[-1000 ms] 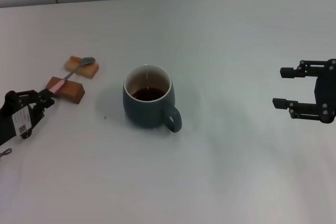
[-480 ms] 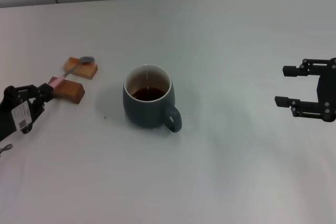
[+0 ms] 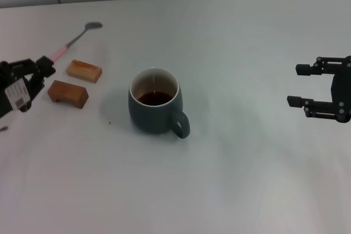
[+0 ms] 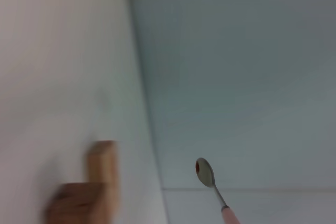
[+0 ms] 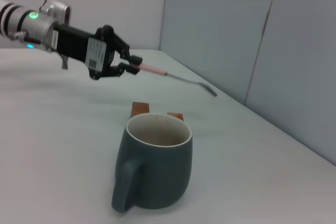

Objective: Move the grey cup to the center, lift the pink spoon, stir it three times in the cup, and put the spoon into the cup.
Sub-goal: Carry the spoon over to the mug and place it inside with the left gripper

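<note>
One grey cup (image 3: 154, 107) holding dark liquid, left claw (image 3: 45, 68) pinching pink spoon (image 3: 70, 41) aloft, right claw (image 3: 301, 85) spread.

Left gripper (image 3: 48, 67): at the far left edge of the head view, raised above the table, black fingers closed on the pale pink handle of the slim metal-bowled pink spoon (image 3: 70, 43); white label on its side. Right wrist view shows the left gripper (image 5: 128, 62) on a horizontally extended arm. Right gripper (image 3: 300, 85): far right, clear of the table surface, black fingers spread apart, holding nothing.
</note>
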Controlling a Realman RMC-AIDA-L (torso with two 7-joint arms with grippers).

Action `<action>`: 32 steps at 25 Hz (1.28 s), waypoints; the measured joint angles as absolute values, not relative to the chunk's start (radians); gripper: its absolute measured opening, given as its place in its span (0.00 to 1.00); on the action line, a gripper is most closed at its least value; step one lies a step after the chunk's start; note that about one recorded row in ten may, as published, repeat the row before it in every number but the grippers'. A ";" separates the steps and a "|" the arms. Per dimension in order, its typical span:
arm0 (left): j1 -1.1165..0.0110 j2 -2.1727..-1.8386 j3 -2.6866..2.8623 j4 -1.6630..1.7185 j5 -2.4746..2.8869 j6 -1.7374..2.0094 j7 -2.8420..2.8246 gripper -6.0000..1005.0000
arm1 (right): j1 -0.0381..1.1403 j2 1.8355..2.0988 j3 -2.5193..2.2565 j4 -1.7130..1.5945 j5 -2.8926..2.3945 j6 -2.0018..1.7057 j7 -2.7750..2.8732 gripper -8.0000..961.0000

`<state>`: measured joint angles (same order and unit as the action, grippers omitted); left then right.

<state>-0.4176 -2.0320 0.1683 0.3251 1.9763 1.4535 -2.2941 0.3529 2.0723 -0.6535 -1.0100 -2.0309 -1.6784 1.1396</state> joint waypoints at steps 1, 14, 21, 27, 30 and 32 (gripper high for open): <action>-0.428 -2.022 0.173 0.330 1.978 1.478 -2.294 0.14 | 0.354 2.072 -0.653 -1.009 -2.031 -1.678 1.140 0.68; -0.470 -1.918 0.351 0.625 1.991 1.672 -2.446 0.14 | 0.368 2.072 -0.653 -1.009 -2.034 -1.664 1.146 0.68; -0.513 -1.811 0.434 0.652 1.990 1.765 -2.458 0.14 | 0.376 2.072 -0.654 -1.009 -2.034 -1.656 1.146 0.68; -0.552 -1.788 0.524 0.817 1.999 1.890 -2.444 0.14 | 0.381 2.071 -0.653 -1.009 -2.034 -1.650 1.147 0.68; -0.571 -1.785 0.554 0.892 2.002 1.921 -2.442 0.14 | 0.383 2.070 -0.653 -1.011 -2.034 -1.649 1.147 0.68; -0.579 -1.780 0.564 0.917 2.002 1.927 -2.442 0.14 | 0.384 2.070 -0.654 -1.011 -2.034 -1.649 1.147 0.68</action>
